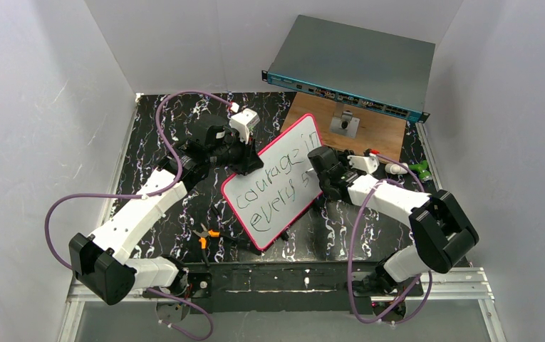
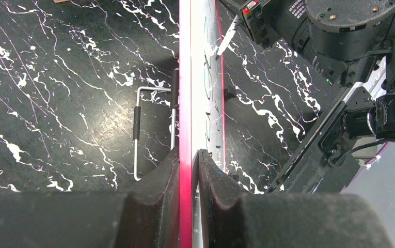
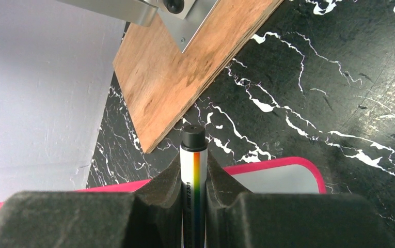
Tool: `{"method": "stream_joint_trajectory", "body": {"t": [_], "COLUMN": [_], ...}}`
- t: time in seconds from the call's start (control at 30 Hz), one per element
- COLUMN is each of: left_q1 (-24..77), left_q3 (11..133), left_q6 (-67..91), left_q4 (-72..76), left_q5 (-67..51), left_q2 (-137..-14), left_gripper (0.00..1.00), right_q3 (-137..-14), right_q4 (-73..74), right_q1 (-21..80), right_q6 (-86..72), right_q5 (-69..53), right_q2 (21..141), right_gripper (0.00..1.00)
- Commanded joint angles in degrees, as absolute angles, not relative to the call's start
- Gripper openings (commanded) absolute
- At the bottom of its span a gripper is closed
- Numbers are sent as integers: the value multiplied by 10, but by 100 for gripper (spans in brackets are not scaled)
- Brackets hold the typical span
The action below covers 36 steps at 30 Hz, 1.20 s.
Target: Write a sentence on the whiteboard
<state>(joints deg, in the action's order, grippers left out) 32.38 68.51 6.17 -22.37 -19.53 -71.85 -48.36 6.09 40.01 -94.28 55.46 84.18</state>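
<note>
The whiteboard (image 1: 276, 171), white with a pink-red frame, stands tilted in the middle of the table. Its black sentence (image 1: 269, 191) reads "courage in every" plus one more letter, and my right arm hides the end. My left gripper (image 1: 246, 161) is shut on the board's upper left edge; in the left wrist view the jaws (image 2: 187, 155) pinch the pink frame (image 2: 185, 77) edge-on. My right gripper (image 1: 324, 177) is shut on a marker (image 3: 193, 155) with a rainbow stripe, at the board's right side. The board's corner (image 3: 280, 178) lies just below it.
A grey-teal network switch (image 1: 355, 60) leans at the back. A wooden board (image 1: 369, 128) carrying a small metal bracket (image 1: 344, 123) sits before it. Orange-handled pliers (image 1: 205, 235) lie near the front. A green piece (image 1: 420, 169) lies at the right. The board's wire stand (image 2: 137, 124) rests behind it.
</note>
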Motion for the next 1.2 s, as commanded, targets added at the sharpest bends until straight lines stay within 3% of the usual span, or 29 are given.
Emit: {"method": "stream_joint_trajectory", "body": {"t": [0.0,0.4,0.87,1.17], "left_q1": [323,323,323,323], "left_q3": [701,707,717,726], "left_q6": [29,28,19,20], "left_q4": [-227,-223,-229,-233], "left_q5": [-172,-170,-163,-163], "left_q2": [-717,-723,-727,-732], "left_gripper": [0,0,0,0], "right_q3": [-511,-510,-556,-516], "right_q4": [53,25,5,40], "right_q1": [386,358,363,364], "right_q6": [-944,-892,-877,-910], "right_q5": [570,544,528,532], "right_q2": [850,816,867,872], "right_gripper": [1,1,1,1]}}
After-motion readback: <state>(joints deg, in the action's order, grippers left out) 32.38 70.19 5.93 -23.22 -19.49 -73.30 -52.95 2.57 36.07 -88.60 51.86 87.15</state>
